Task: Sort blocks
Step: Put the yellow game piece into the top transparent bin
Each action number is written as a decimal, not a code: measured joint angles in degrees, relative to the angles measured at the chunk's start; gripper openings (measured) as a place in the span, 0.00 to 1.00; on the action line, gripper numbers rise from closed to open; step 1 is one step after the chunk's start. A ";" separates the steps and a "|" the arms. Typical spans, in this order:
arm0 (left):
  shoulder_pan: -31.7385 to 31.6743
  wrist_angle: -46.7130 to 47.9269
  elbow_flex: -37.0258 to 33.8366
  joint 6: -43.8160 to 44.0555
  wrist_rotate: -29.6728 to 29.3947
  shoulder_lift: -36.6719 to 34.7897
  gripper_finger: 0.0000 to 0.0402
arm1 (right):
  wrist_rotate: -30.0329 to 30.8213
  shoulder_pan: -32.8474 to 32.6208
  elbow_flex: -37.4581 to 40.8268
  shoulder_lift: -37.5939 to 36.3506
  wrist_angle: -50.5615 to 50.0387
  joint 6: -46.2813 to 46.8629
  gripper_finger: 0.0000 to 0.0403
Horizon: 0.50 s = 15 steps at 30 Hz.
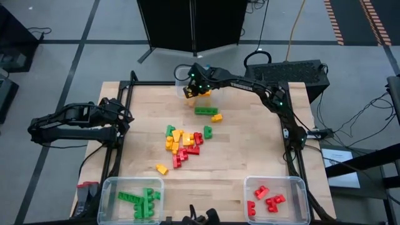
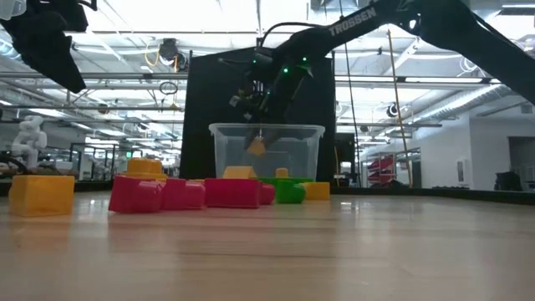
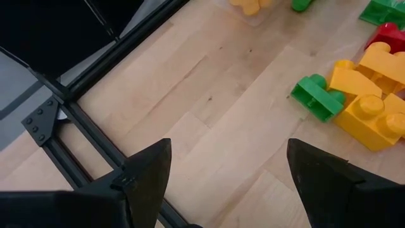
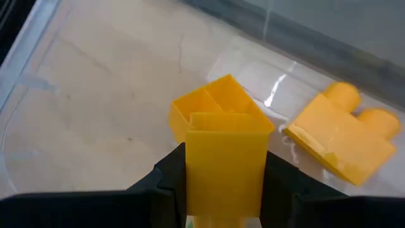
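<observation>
My right gripper [image 1: 192, 86] reaches over the clear bin [image 1: 185, 91] at the table's far edge and is shut on a yellow block [image 4: 224, 166]. Two more yellow blocks [image 4: 214, 103] [image 4: 342, 136] lie on the bin floor beneath it. In the low view the held block [image 2: 257, 147] hangs inside the bin walls [image 2: 224, 150]. A pile of red, yellow and green blocks [image 1: 184, 142] lies mid-table. A green block [image 1: 205, 110] and a yellow one [image 1: 217, 117] lie nearer the far bin. My left gripper [image 1: 122, 116] waits open at the table's left edge. My right gripper pinches the yellow block by its two opposite side faces [image 4: 190, 171] between the two fingers, coming from above and pointing down into the bin. The block is lifted clear of the bin floor and hangs below the fingers, above the two yellow blocks lying there.
A clear bin with green blocks [image 1: 131, 199] stands at the near left corner, and one with red blocks [image 1: 275, 199] at the near right. A lone yellow block [image 1: 162, 169] lies near the green bin. A black frame rail [image 3: 95, 136] runs along the left edge.
</observation>
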<state>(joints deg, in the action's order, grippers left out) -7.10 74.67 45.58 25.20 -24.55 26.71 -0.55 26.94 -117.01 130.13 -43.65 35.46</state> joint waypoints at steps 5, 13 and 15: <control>0.00 0.00 0.00 -0.06 -0.01 0.00 0.72 | -1.58 0.00 -0.01 -0.09 0.67 -0.23 0.54; -0.01 0.00 0.00 -0.29 0.01 -0.01 0.72 | -3.95 -0.21 -8.25 -0.11 -2.31 -3.29 0.66; 0.01 0.00 0.00 -0.44 0.01 0.01 0.72 | -4.08 -0.41 -12.71 -0.11 -3.13 -4.61 0.64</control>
<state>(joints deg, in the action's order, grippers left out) -7.09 74.67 45.58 24.77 -24.54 26.72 -4.63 26.52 -129.73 130.02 -46.78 30.85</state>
